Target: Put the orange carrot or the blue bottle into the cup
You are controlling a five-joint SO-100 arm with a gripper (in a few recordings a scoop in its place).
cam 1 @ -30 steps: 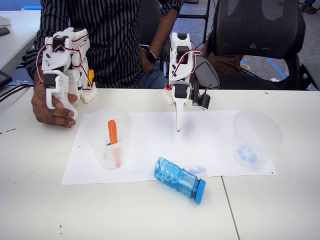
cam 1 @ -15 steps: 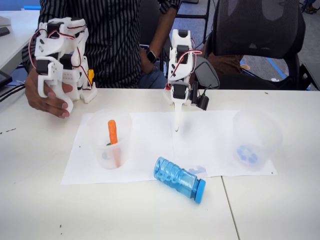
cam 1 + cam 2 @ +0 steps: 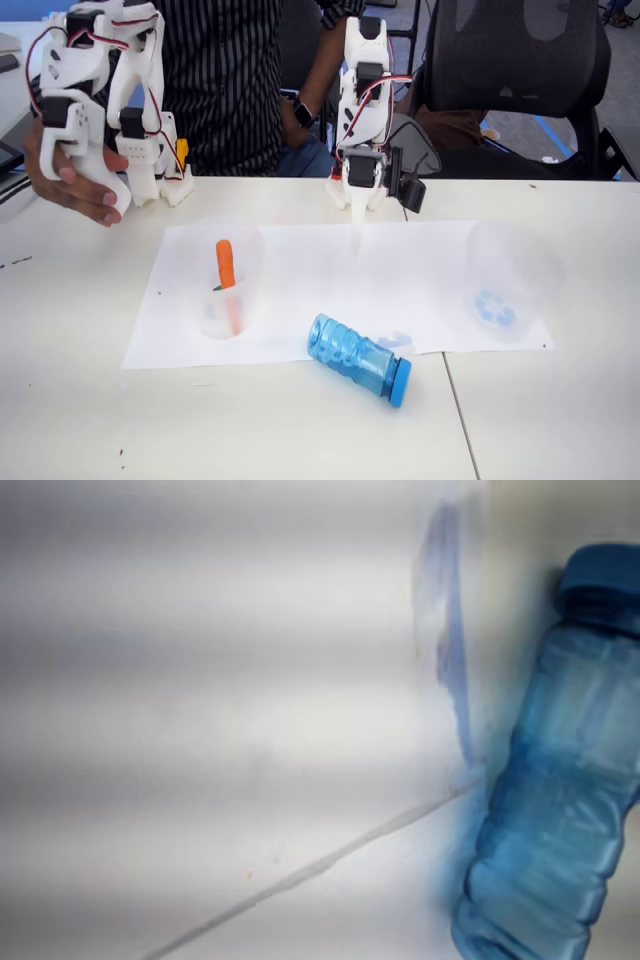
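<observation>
Bottle first: the blue bottle (image 3: 358,358) lies on its side on the tabletop (image 3: 300,430), nearer the camera than the tool (image 3: 355,235), cap pointing right; tool's opening, I cannot tell.

You've got a white table (image 3: 80,400) w/ a seam running down its right part and white paper sheets (image 3: 300,290) laid across the middle. Behind it: black mesh office chair (image 3: 520,80), grey floor (image 3: 520,135) w/ blue tape marks, even bright light.
</observation>
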